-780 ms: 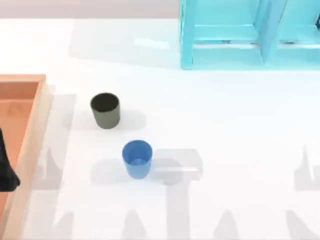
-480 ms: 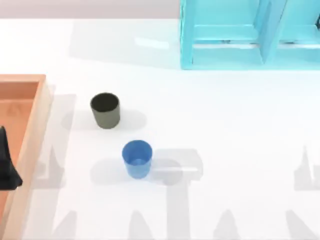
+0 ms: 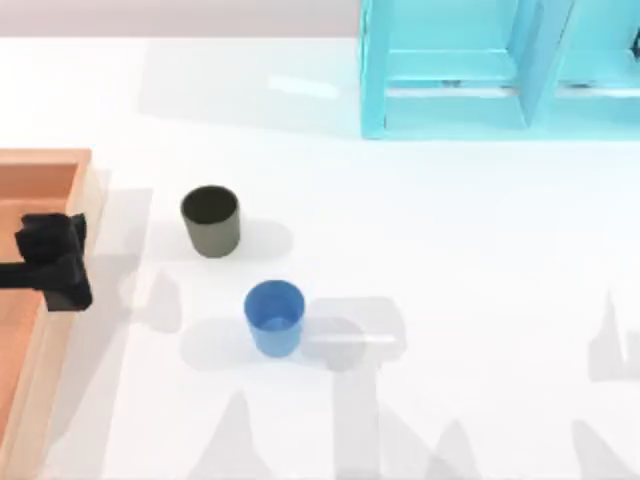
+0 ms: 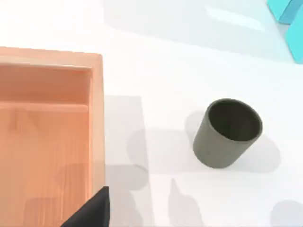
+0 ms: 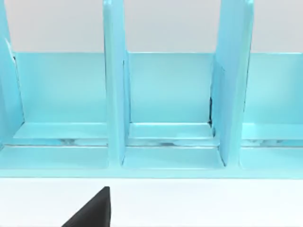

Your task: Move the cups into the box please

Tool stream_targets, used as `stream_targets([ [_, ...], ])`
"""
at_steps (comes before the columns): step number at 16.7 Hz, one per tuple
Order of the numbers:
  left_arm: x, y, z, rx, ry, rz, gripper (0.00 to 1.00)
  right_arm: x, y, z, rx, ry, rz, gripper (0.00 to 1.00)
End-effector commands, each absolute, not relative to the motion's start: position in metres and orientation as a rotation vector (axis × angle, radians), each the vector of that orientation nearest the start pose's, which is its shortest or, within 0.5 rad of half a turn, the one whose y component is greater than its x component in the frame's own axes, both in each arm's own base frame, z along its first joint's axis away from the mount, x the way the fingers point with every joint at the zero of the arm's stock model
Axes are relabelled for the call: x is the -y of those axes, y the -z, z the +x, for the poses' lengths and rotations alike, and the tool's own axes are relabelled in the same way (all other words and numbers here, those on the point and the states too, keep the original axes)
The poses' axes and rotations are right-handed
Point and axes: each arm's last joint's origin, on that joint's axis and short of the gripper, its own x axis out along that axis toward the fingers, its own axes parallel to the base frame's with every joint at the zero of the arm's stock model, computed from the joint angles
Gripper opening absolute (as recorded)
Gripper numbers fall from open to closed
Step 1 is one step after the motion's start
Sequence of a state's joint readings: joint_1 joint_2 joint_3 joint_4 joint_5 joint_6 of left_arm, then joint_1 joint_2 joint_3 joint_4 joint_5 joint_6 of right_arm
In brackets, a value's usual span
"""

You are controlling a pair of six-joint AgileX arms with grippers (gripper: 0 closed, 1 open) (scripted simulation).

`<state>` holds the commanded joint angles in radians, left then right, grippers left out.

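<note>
Olive-grey cup [image 3: 210, 221]: small, plain, handleless, tapered; upright, mouth open, nothing visible inside; on white table, near box's right rim, apart from it. Seen also from left wrist view [image 4: 227, 133], upright, clear of box.

Blue cup [image 3: 274, 317]: like size and shape, bright blue; upright, open mouth; on table nearer front edge, right of olive-grey cup, apart from it, not touching.

Box [image 3: 62, 165]: large, shallow, orange-brown floor, thick light wooden rim; at table's left side, partly cut off by frame edge; visible floor bare [image 4: 97, 113].
</note>
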<state>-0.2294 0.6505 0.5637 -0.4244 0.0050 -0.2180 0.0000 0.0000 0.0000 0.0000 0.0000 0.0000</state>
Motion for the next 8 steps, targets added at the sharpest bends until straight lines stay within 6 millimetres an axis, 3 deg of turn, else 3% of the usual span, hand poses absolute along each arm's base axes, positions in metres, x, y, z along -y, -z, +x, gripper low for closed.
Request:
stream_targets([
  [4,0.073,-0.283,0.196,-0.841,0.205,-0.181,1.00,0.001,-0.160,0.106,0.000,0.000,0.000,1.00],
  [8,0.130,-0.292,0.246,-1.120,0.192,-0.156,1.00,0.001,-0.160,0.106,0.000,0.000,0.000,1.00],
])
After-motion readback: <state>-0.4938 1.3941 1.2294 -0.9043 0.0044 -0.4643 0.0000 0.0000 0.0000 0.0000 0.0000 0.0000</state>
